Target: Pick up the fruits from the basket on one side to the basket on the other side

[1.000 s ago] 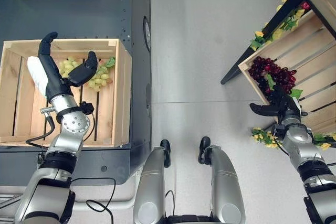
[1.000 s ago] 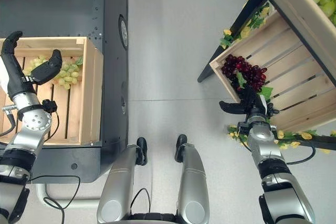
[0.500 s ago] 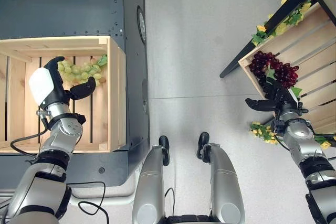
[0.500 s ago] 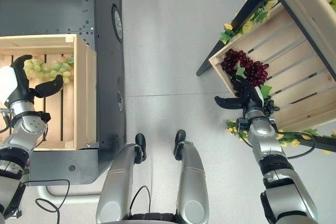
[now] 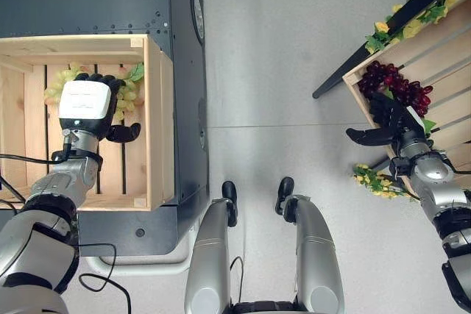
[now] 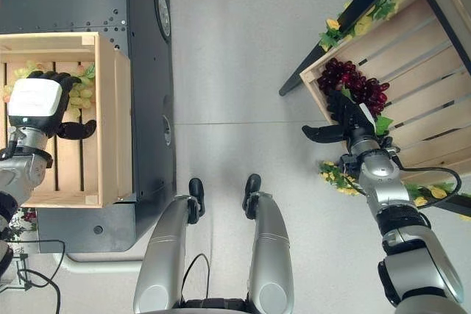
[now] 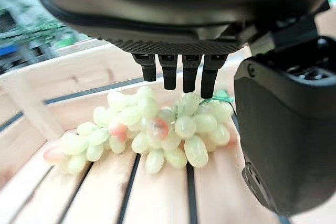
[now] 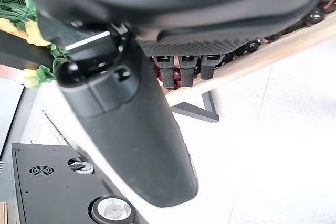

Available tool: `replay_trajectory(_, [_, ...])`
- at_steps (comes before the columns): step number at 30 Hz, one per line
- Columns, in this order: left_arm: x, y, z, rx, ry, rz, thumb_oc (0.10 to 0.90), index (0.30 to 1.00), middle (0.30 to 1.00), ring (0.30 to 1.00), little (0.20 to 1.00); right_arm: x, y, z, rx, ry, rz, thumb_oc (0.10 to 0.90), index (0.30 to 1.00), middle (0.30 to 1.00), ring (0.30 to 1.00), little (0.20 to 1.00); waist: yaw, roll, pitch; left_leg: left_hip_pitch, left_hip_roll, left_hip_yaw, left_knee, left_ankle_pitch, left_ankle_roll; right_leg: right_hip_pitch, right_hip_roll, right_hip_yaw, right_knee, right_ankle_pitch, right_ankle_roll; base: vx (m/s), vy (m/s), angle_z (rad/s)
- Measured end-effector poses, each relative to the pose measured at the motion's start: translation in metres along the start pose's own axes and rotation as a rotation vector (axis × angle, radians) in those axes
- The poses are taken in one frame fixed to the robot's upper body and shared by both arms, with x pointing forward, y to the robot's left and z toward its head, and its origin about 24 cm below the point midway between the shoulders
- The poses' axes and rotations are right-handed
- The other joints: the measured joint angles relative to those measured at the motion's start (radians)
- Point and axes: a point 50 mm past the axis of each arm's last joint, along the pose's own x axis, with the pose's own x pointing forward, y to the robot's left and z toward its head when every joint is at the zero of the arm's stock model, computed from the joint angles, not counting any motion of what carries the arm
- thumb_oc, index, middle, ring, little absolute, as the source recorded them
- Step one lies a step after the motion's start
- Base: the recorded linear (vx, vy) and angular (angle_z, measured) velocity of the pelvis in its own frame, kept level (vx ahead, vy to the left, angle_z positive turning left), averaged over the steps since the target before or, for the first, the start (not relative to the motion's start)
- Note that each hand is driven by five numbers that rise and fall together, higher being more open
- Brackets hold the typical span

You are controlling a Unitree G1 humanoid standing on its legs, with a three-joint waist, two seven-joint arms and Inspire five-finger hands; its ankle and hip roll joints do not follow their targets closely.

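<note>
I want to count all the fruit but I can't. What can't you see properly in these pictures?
- Green grapes: in the eye views the left hand covers the bunch's middle.
- Left crate: its left side is cut off by the picture's edge.
- Purple grapes: the right hand overlaps the bunch's near end, so contact is unclear.
- Right crate: cut off at the right edge.
</note>
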Motion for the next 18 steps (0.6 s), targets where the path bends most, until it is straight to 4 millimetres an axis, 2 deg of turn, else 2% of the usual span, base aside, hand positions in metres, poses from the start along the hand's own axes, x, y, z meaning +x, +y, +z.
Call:
replay_trajectory(9, [0.002,0.004,-0.013,0.079,0.095,0.005,0.8,0.9,0.9,0.9,0.9,0.0,-0.006,0.006,-0.001,-0.024,0.019,0.8,0.9,0.9,0.9,0.9,-0.001,0.0,0.0,-0.018,-0.002,-0.001,0.0,0.01,-0.003,-0.021,-0.008,-0.005,0.016,-0.005,-0.007,0.0,0.005,0.01])
replay_trajectory(18, [0.005,0.009,-0.021,0.07,0.159,0.024,0.8,0.9,0.9,0.9,0.9,-0.001,-0.007,0.007,-0.01,-0.029,0.024,0.8,0.9,0.9,0.9,0.9,-0.001,-0.001,-0.001,-0.038,0.001,-0.013,0.005,0.018,-0.011,-0.03,-0.009,-0.027,0.021,-0.008,-0.015,-0.01,0.008,0.05])
